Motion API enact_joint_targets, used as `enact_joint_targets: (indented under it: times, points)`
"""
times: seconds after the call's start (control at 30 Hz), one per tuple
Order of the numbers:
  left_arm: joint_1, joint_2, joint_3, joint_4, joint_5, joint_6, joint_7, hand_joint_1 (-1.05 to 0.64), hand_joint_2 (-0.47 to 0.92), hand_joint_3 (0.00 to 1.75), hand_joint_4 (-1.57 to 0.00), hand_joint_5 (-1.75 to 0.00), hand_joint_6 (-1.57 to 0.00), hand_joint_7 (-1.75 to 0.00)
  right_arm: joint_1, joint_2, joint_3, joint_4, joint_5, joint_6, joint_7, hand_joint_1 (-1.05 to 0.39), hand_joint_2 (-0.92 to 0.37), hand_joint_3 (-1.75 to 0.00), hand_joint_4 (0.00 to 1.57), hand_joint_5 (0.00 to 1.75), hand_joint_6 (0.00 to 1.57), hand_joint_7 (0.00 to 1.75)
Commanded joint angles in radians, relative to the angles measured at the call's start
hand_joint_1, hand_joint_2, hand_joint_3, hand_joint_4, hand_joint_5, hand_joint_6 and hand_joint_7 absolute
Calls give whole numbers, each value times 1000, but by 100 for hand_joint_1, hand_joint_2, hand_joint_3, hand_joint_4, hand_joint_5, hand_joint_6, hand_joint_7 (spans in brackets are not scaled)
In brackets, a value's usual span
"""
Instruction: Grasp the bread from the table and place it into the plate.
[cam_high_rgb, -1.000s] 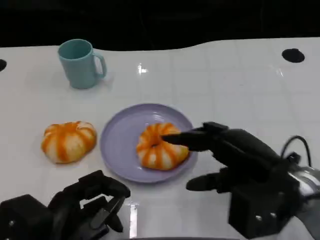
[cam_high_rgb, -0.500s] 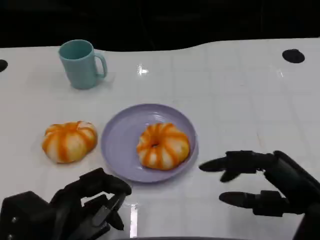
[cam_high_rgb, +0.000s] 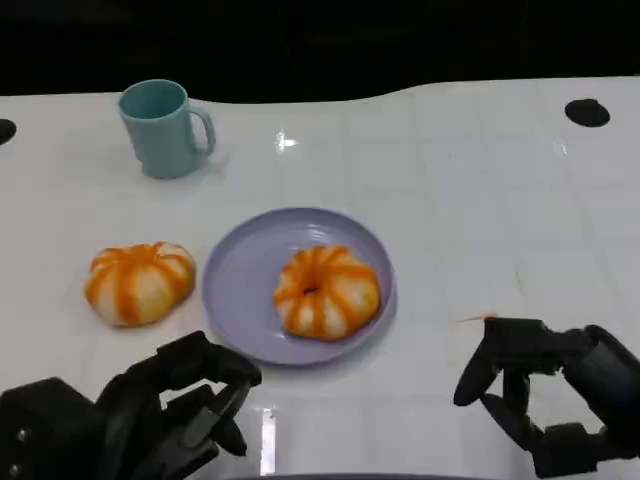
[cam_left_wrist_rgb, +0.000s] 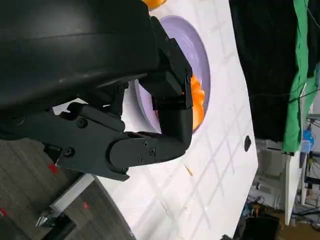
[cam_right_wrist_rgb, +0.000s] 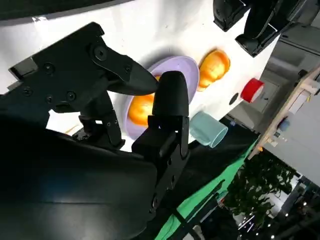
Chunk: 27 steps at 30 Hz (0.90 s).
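A round orange-and-white striped bread (cam_high_rgb: 327, 291) lies on the lilac plate (cam_high_rgb: 235, 290) in the middle of the table. A second bread of the same kind (cam_high_rgb: 139, 282) sits on the table left of the plate. My right hand (cam_high_rgb: 545, 395) is near the front edge, to the right of the plate and clear of it, fingers curled in and holding nothing. My left hand (cam_high_rgb: 150, 420) rests at the front left, fingers curled in on nothing. The right wrist view looks past my right hand (cam_right_wrist_rgb: 125, 100) to the plate (cam_right_wrist_rgb: 182, 67) and both breads. The left wrist view has the plate (cam_left_wrist_rgb: 197, 50) beyond my left hand (cam_left_wrist_rgb: 150, 125).
A teal mug (cam_high_rgb: 165, 128) stands at the back left, handle to the right. A black round spot (cam_high_rgb: 586, 111) marks the table's far right. White table surface lies open to the right of the plate and behind it.
My right hand has drawn back from the bread on the plate toward the front right, and its fingers have bent in. The bread stays on the plate. My left hand has not moved.
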Motion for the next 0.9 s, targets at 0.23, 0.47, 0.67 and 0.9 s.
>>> enact_joint_targets:
  times: [0.23, 0.47, 0.67, 0.9]
  points:
    - [-18, 34, 33, 10, -13, 1, -11, -39, 92, 47, -61, -175, -63, -131, 36, 76, 5, 76, -13, -56, -78, -15, -47, -130, 84, 175, 69, 155]
    - [-18, 41, 43, 15, -19, -6, -18, -38, 92, 47, -62, -175, -64, -132, 18, 94, 10, 148, -55, -122, -122, -17, -42, -140, 94, 175, 68, 169]
    - [-19, 40, 43, 20, -26, -8, -25, -41, 92, 50, -63, -175, -59, -143, 13, 96, 6, 160, -65, -136, -143, -18, -41, -142, 97, 175, 70, 171]
    - [-26, 41, 37, 46, -13, -28, -29, -42, 92, 51, -67, -175, -59, -149, 0, 93, 1, 170, -66, -133, -150, -18, -40, -140, 98, 175, 71, 171]
